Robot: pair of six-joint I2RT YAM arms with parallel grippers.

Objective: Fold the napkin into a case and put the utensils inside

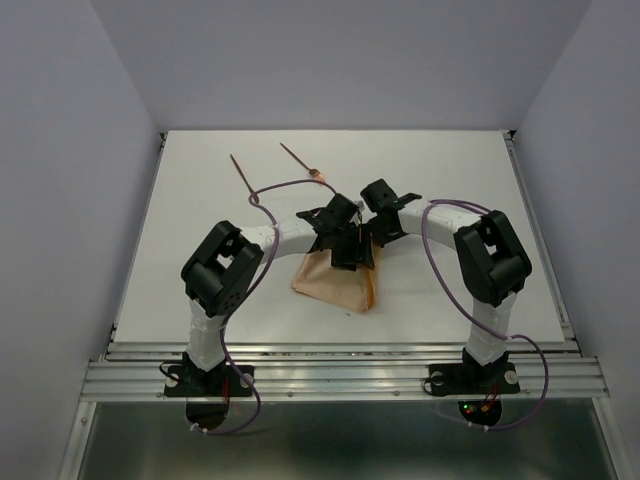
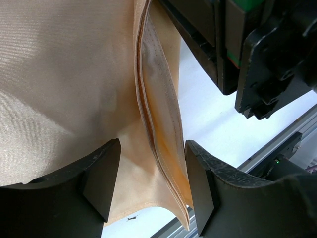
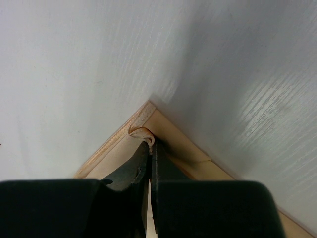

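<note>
Top external: the napkin (image 1: 335, 285) is listed near the middle of the table (image 1: 480, 170), reduced to a tan wedge, broad at its near edge and narrowing under the grippers; its layers cannot be counted from here. The left gripper (image 1: 348, 252) and right gripper (image 1: 373, 226) are found close together over its far end, and their jaw state is not legible in this view. The utensils (image 1: 298, 160) are recorded well apart from the napkin, at the far side of the table, laid side by side at a slant with the forked one to the right of the plain one; neither is held. Left wrist: the left gripper (image 2: 151, 183) is seen released, its fingers (image 2: 101, 173) spread either side of a raised, stitched fold of napkin (image 2: 59, 74) that stands on edge between them. Whether either pad touches the cloth cannot be told. The right gripper (image 2: 257, 64) is noted just beyond. Right wrist: the right gripper (image 3: 150, 148) is clenched on a curled corner of the napkin (image 3: 181, 146), pinched at the tips just above the table (image 3: 99, 59). Progress, as judged: folding is begun but not finished, since a broad wedge rather than a narrow case is shown. Further folds are needed, after which both utensils are to be fetched and slid in.
</note>
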